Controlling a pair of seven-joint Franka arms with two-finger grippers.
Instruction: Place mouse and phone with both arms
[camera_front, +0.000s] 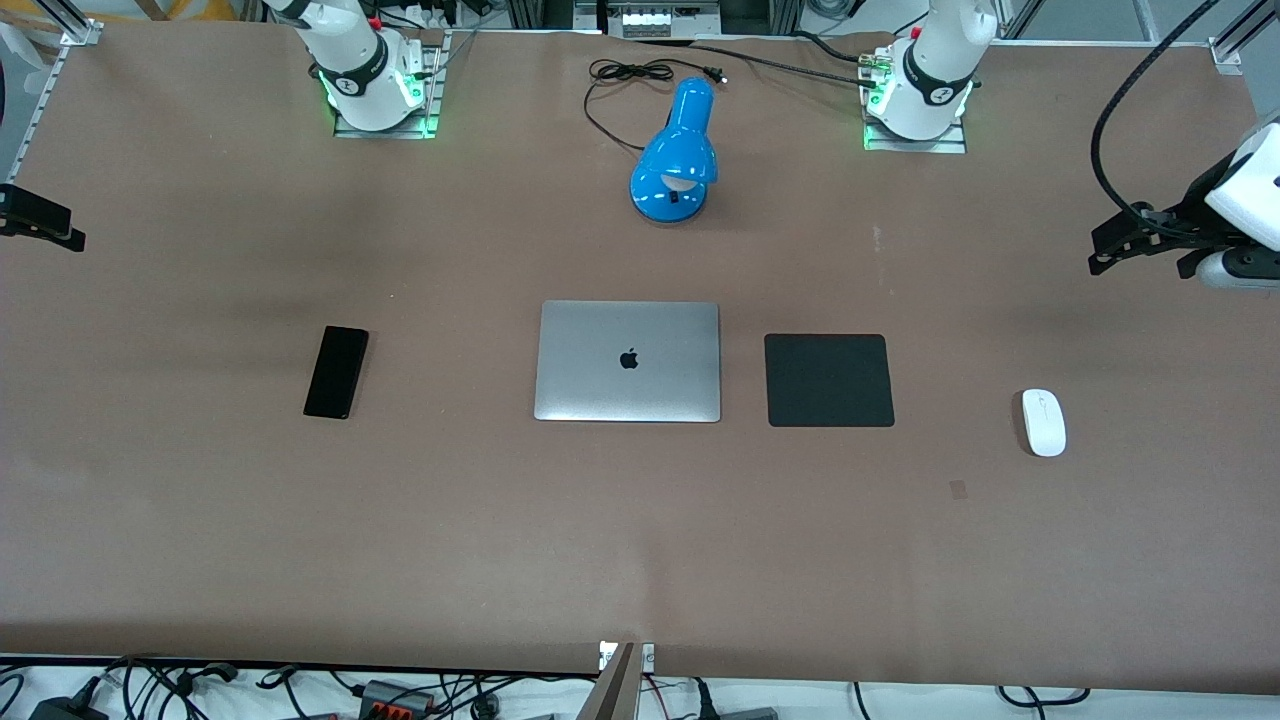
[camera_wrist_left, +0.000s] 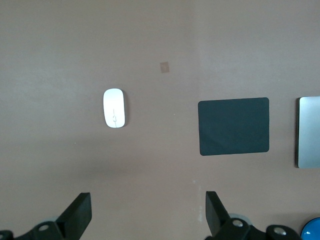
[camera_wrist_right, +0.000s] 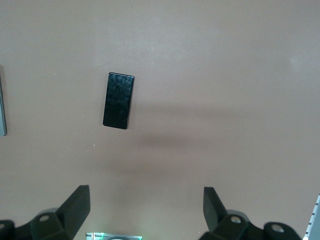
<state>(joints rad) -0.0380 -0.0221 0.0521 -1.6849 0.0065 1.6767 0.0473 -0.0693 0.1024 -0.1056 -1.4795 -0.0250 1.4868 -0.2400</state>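
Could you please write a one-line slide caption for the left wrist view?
Left end effector, fingers open, above bare table, with the white mouse beside the black mouse pad.

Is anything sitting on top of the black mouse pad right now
No. The square black mouse pad is bare; the small white oval mouse lies apart on the brown table. What's beneath the pad is hidden.

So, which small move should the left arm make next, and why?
Probably lower the left end effector toward the mouse. Its fingers are open and empty, high over the table, and the mouse lies untouched toward the left arm's end, beside the mouse pad. The right end effector, also open, could likewise go down to the phone.
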